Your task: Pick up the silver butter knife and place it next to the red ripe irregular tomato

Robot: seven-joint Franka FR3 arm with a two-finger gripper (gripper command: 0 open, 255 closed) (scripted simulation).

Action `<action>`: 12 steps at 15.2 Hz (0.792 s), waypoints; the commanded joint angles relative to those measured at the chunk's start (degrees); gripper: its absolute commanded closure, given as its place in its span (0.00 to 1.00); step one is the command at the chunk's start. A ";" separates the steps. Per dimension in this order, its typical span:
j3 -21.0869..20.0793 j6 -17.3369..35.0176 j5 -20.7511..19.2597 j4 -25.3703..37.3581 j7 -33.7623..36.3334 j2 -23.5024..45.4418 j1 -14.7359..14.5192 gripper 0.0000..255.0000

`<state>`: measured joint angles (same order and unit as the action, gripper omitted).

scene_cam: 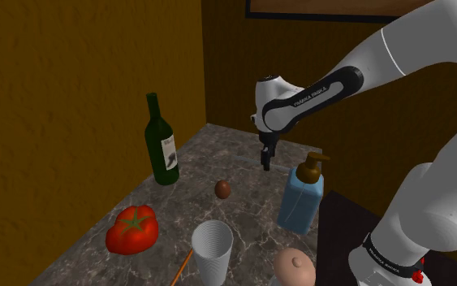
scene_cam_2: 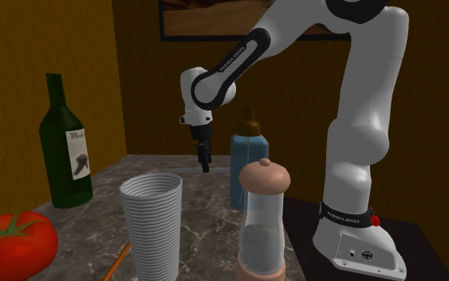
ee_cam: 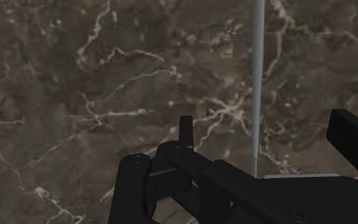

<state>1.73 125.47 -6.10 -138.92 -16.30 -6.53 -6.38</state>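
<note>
White arm (scene_cam: 397,57) reaches over marble tabletop (scene_cam: 210,154). On it: green wine bottle (scene_cam: 161,146) at shoulder view's left, blue soap dispenser (scene_cam: 302,195) at right edge, red tomato (scene_cam: 133,230) nr front-left, ribbed white cup (scene_cam: 212,250) beside it. Gripper (scene_cam: 265,162) hangs over far part of the top, fingers apart, gripping nothing. Silver butter knife (ee_cam: 257,95) lies flat below, betw. the fingers in wrist view, well apart from tomato.

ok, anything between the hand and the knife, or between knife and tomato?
Nothing visible between hand and knife: it lies right below the open hand. Toward the tomato, a brown oval sits roughly on the straight line; probably lift over it.
</note>
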 commanded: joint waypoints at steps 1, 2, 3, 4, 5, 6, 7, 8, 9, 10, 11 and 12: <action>-0.01 0.17 -0.01 -0.08 0.03 0.08 -0.01 0.00; -0.01 0.17 -0.01 -0.08 0.03 0.08 -0.01 0.00; -0.01 0.17 -0.01 -0.08 0.03 0.08 -0.01 0.00; -0.01 0.17 -0.01 -0.08 0.03 0.08 -0.01 0.00; -0.01 0.16 -0.01 -0.08 0.03 0.07 -0.01 0.00; -0.01 0.16 -0.01 -0.08 0.03 0.07 -0.01 0.00; -0.01 0.16 -0.01 -0.08 0.03 0.07 -0.01 1.00; -0.01 0.16 -0.01 -0.08 0.03 0.07 -0.01 1.00; -0.01 0.16 -0.01 -0.08 0.03 0.07 -0.01 1.00; -0.01 0.16 -0.01 -0.08 0.03 0.07 -0.01 1.00; -0.01 0.16 -0.01 -0.08 0.03 0.07 -0.01 1.00; -0.01 0.16 -0.01 -0.08 0.03 0.07 -0.01 1.00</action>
<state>1.72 125.64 -6.11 -138.99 -16.27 -6.47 -6.38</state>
